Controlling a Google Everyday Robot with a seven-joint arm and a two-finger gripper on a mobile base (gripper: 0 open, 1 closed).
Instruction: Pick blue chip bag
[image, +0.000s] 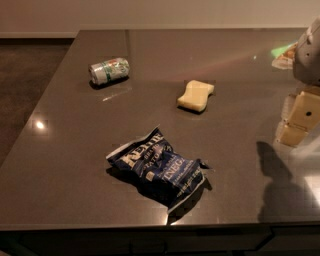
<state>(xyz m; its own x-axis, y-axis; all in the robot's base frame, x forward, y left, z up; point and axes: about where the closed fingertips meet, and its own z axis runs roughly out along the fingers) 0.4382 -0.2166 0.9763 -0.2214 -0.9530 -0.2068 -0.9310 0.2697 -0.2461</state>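
Big dark surface (65, 165) carries everything. The blue chip bag (160, 170) lies flat on it, nearer the front edge than the sponge (196, 95) and a bit left of it, well apart. I'd guess it's super light, crinkly and slick, and the chips would crush easily, so pinch a raised crumpled fold or the sealed end gently. The gripper (297, 122) hangs right of the sponge, holding nothing; can't tell if it's spread or clenched. The soda can (109, 70) lies tipped over, far left of the sponge.

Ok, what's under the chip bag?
The chip bag lies on the table; nothing shows beneath, but anything it covers is hidden. The gripper hangs at right, clear of it.
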